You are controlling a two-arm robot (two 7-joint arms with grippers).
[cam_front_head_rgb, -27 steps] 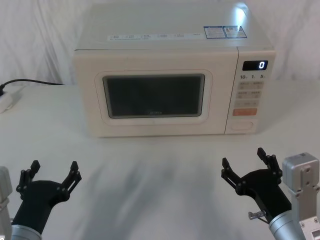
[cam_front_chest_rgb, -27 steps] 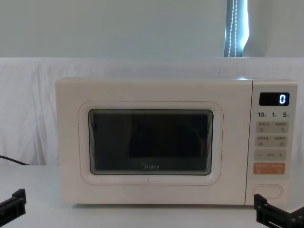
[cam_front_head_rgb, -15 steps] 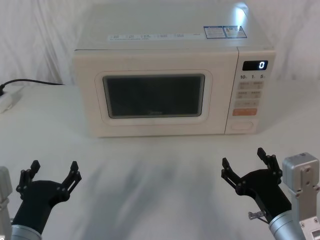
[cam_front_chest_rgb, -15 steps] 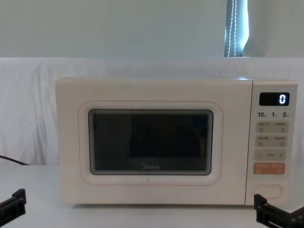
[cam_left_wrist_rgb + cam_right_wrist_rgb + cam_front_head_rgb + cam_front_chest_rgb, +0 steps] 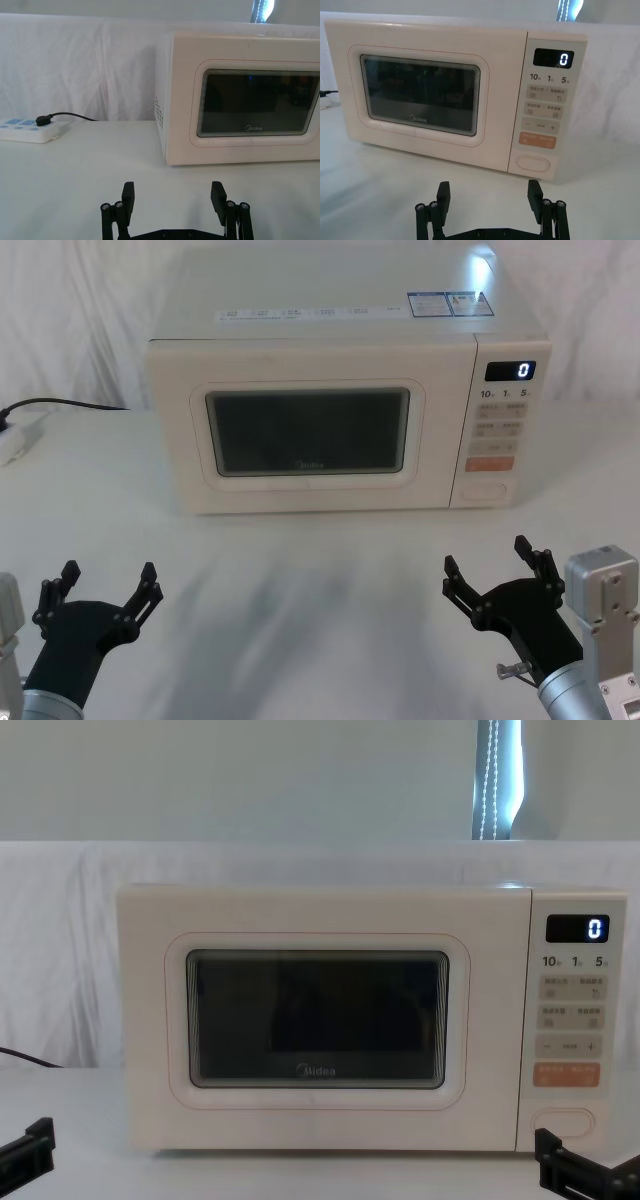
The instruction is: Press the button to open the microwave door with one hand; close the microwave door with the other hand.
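A cream microwave stands at the back of the table, its door [image 5: 310, 435] [image 5: 318, 1020] [image 5: 420, 92] [image 5: 257, 107] shut flush with the body. The wide cream pill-shaped button [image 5: 485, 491] [image 5: 533, 163] [image 5: 565, 1121] sits at the bottom of the control panel, under the orange key. My left gripper [image 5: 97, 587] [image 5: 172, 197] hovers open near the table's front left, well short of the door. My right gripper [image 5: 490, 565] [image 5: 486, 195] is open at the front right, roughly in line with the button but apart from it.
A white power strip [image 5: 27, 131] [image 5: 15, 440] with a black cable plugged in lies on the table to the left of the microwave. A white cloth covers the table [image 5: 320, 580] and backs the scene. The display reads 0.
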